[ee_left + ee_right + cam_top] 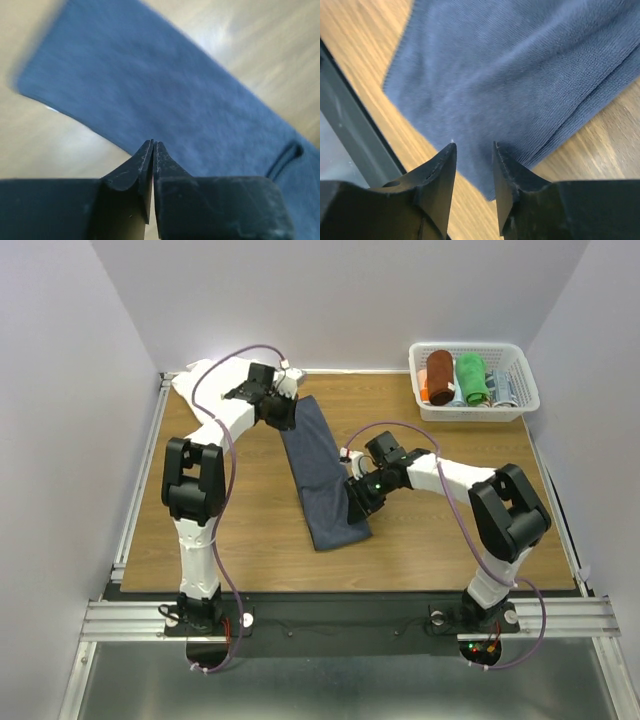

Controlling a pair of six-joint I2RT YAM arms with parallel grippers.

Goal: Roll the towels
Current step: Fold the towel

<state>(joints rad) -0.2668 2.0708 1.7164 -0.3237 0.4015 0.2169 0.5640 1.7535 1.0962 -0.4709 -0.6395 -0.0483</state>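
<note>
The slate blue-grey towel (320, 475) lies flat as a long narrow strip on the middle of the bench (450, 540), slanting from near the far edge toward the near edge. The white towel (188, 380) is bunched in the far left corner, partly behind the left arm. The slate cloth looks light, soft and limp — it should bend wherever it is pushed and hold no shape of its own, so a roll would best start from a short end, pinched at the hem with every layer caught. The left claw (281, 412) sits over the strip's far end, its fingers pressed together with nothing seen between them. The right claw (359, 497) hangs just above the near end, by the right long edge, jaws narrowly parted and empty — the towel's folded edge lies directly beneath.
</note>
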